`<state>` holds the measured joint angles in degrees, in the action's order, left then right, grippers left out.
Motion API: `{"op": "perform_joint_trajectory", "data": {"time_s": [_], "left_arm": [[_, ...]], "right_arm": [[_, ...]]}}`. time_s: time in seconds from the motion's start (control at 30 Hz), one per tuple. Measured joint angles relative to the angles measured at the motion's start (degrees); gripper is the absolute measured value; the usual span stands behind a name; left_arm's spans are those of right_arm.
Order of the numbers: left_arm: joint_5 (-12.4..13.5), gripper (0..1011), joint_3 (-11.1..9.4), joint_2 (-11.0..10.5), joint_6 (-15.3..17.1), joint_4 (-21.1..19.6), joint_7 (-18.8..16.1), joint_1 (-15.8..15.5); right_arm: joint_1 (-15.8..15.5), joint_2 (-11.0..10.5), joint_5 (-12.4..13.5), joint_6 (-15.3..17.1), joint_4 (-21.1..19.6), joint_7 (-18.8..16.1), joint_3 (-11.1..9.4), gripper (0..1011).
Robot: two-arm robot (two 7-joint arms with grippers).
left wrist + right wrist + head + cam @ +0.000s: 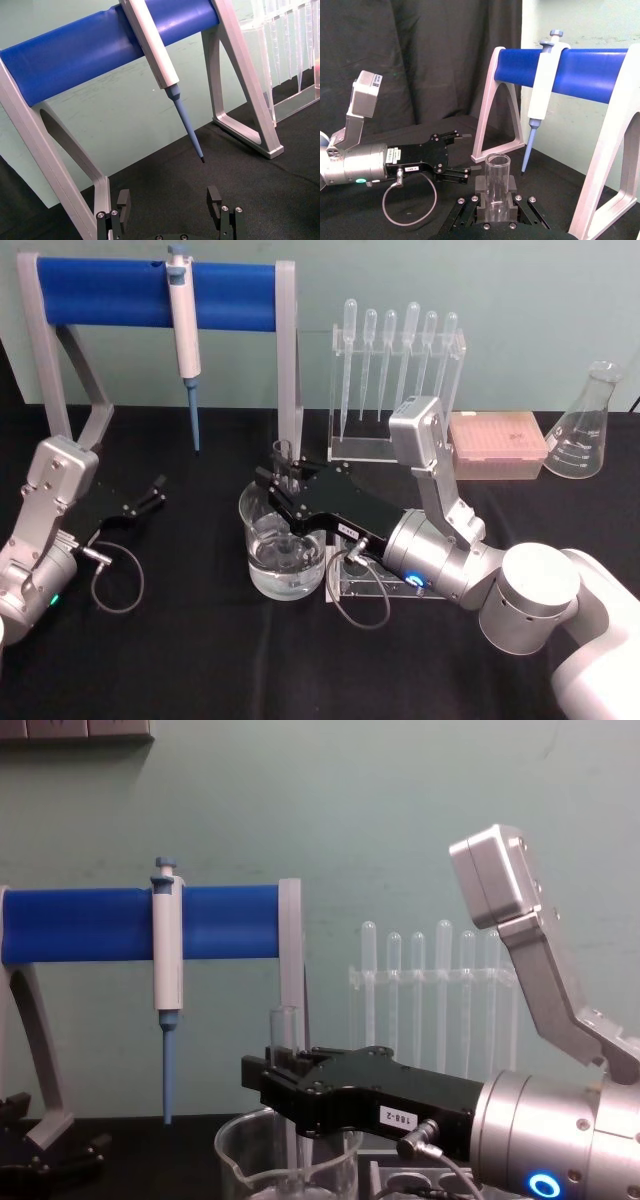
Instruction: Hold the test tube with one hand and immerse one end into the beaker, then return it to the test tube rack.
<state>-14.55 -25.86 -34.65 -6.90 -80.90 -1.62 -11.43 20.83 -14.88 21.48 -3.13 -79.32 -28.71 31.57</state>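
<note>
Test tube (498, 175) and beaker (258, 550): clear, glossy glass is noted. Right gripper (284, 478): matt black finish is recorded. Wrist (440, 565): smooth silver metal. Table cloth (200, 660): black, matt fabric. Stand bar (120, 290): smooth blue covering, slight sheen.

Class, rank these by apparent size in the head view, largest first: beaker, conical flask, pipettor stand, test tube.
1. Pipettor stand.
2. Beaker.
3. Conical flask.
4. Test tube, held by the right gripper at the beaker.
</note>
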Motion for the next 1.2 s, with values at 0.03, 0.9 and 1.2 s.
{"op": "perform_joint_trajectory", "data": {"time_s": [0.03,0.9,1.2], "left_arm": [[0.0,1000,0.0,0.0,0.0,0.0,0.0,0.0],[0.0,1000,0.0,0.0,0.0,0.0,0.0,0.0],[0.0,1000,0.0,0.0,0.0,0.0,0.0,0.0]], "right_arm": [[0.0,0.0,0.0,0.0,0.0,0.0,0.0,224],[0.0,0.0,0.1,0.0,0.0,0.1,0.0,224],[0.0,0.0,0.1,0.0,0.0,0.1,0.0,224]]}}
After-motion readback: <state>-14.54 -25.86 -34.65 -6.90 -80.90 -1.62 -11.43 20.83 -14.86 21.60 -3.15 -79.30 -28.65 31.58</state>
